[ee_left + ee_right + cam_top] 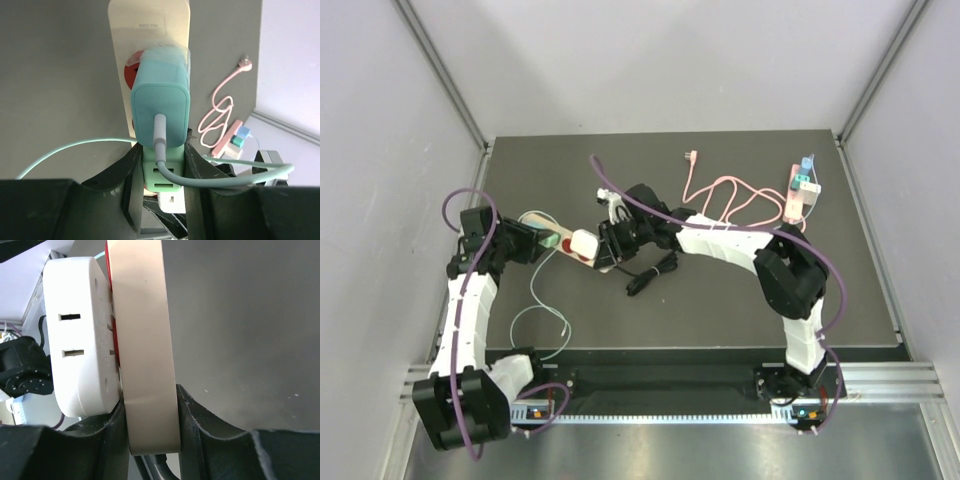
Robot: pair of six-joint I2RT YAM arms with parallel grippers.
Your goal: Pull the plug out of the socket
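On the desk [720, 310], my left claw [161, 172] grips the light green adapter, right claw [150, 425] clamps the power strip [142, 340]; next, probably pull apart.

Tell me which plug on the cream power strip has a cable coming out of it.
The teal charger, next to the light green adapter in the left gripper: a pale cable leaves its back. The white adapter beside it shows only empty slots.
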